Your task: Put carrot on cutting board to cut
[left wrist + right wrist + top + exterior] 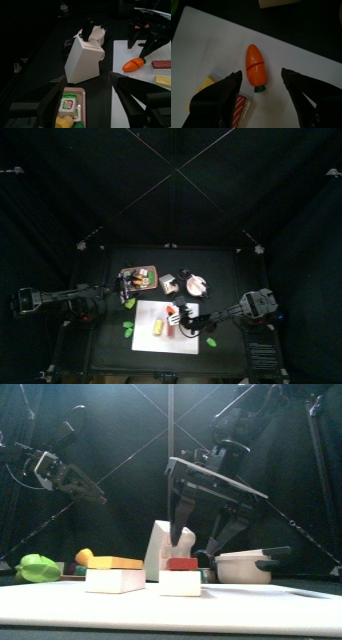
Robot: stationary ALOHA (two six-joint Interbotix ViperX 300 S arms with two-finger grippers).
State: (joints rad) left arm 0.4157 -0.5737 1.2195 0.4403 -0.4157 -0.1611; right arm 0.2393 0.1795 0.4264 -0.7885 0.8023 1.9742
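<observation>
Large flat white rectangular cutting board (166,328) carries the orange carrot (256,68), lying flat, plus block-shaped food pieces. Small light pink tray (138,279) holds mixed items, indistinct. Right gripper (262,84) hangs over the carrot, jaws wide, empty. Left gripper (88,91) likewise spread, empty.

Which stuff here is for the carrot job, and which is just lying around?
For the job:
carrot, lying on the board
cutting board
right gripper, open above the carrot

Just lying about:
light pink tray of mixed items
white knife block
green pieces beside the board
small pot
</observation>
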